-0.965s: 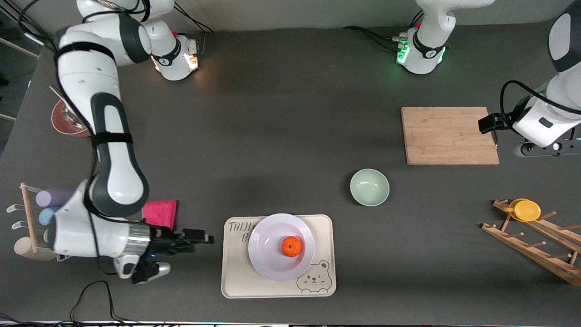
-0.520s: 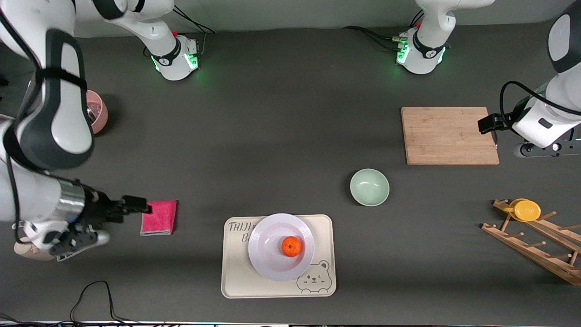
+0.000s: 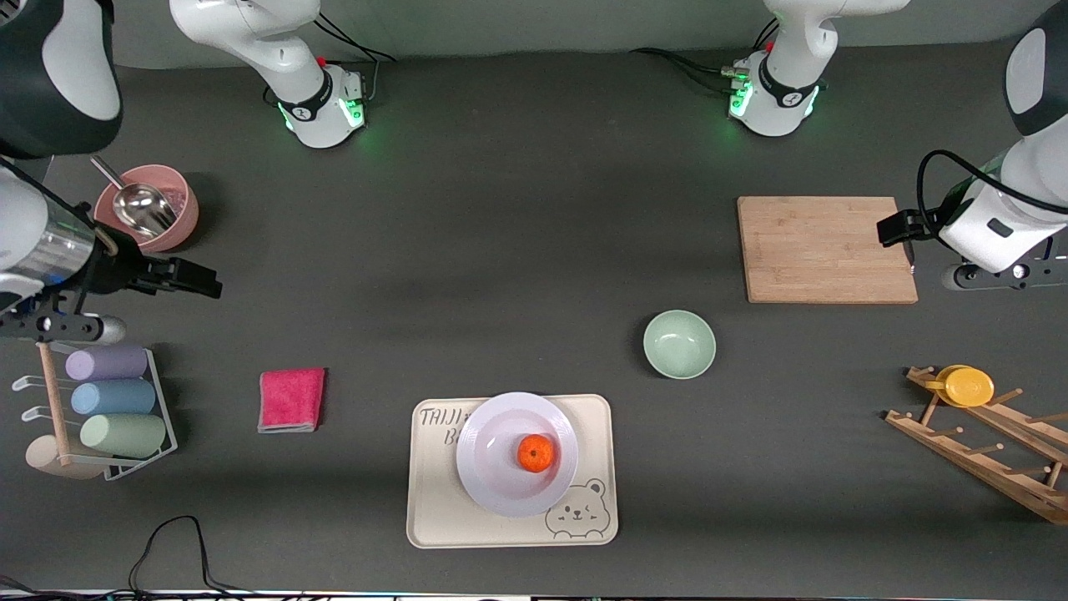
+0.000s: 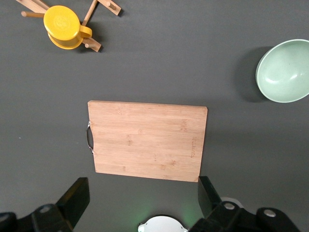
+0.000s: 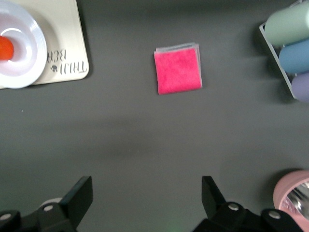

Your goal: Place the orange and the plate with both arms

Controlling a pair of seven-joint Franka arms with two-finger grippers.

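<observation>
Orange (image 3: 536,452) sits in the plate (image 3: 501,484), a little off the plate's middle. Plate rests on the cream tray (image 3: 442,517) with the bear drawing, at the near side of the table, roughly midway between the two arms' ends. In the right wrist view the orange (image 5: 5,48) and plate (image 5: 26,67) show only at the frame edge, on the tray (image 5: 67,58).

Right gripper (image 3: 196,280) is up in the air over bare table at the right arm's end, beside the pink bowl (image 3: 171,225) that holds a metal scoop (image 3: 138,204) — fingers spread wide, nothing between them. Pink cloth (image 3: 291,400) lies flat on the table, nearer to the front camera than that gripper, between the tray and the wire rack (image 3: 158,417) of four pastel cups. Cloth (image 5: 177,68) is well apart from the tray.

Left gripper (image 4: 143,203) hangs over the table at the edge of the wooden cutting board (image 3: 826,249), at the left arm's end — fingers wide apart, holding nothing. Board (image 4: 147,140) lies flat and bare.

Pale-green bowl (image 3: 679,343) stands between the board and the tray, empty. Yellow cup (image 3: 968,386) sits on the wooden peg rack (image 3: 984,455) near the left arm's end.
</observation>
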